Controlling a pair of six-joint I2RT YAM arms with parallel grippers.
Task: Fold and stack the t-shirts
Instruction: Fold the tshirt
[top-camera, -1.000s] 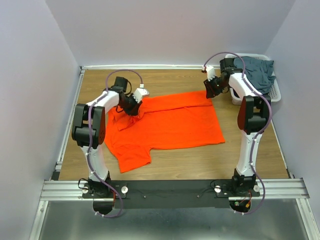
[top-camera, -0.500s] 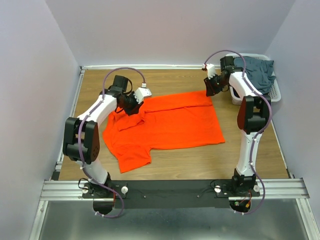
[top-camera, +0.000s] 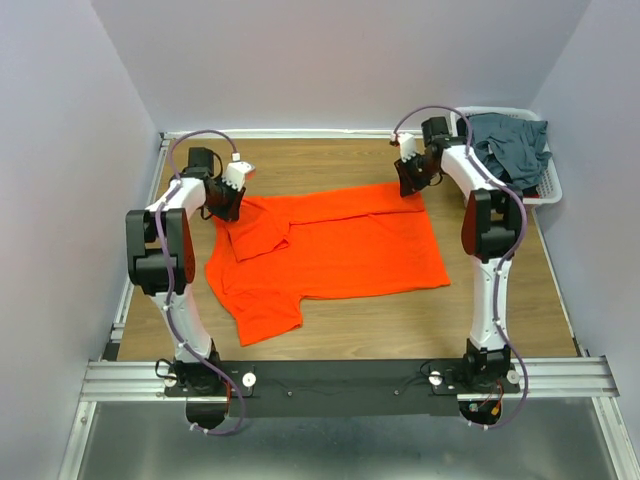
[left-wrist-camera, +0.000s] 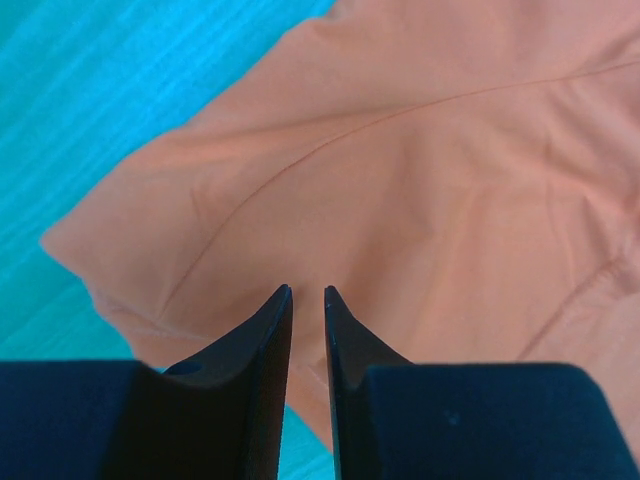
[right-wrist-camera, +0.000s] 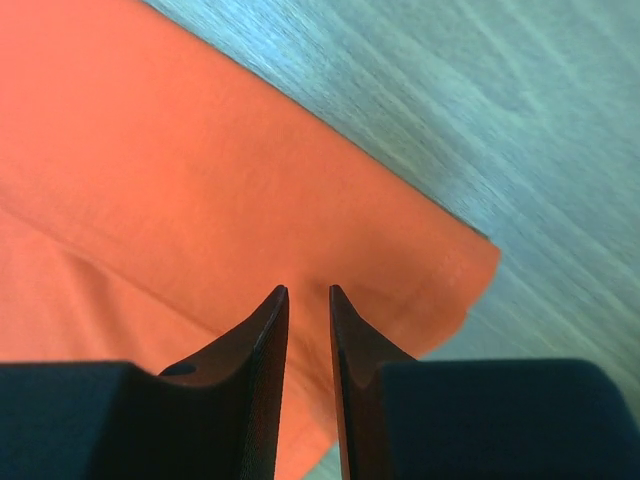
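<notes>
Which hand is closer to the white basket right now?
Right. The right hand is over the orange shirt at its far-right corner, just left of the basket; the left hand is at the shirt's far-left corner.

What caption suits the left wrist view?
Left hand, fingers nearly together, above a corner of the orange-red t-shirt.

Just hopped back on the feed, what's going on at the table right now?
Both arms are working on the orange-red t-shirt, which lies spread on the wooden table with a strip along its far edge folded over. The left pincer is at the shirt's far left corner and the right pincer at its far right corner. Each has its fingers nearly together; whether they pinch cloth cannot be told. The dark blue-grey shirts lie in the white basket. Nothing is stacked yet.
</notes>
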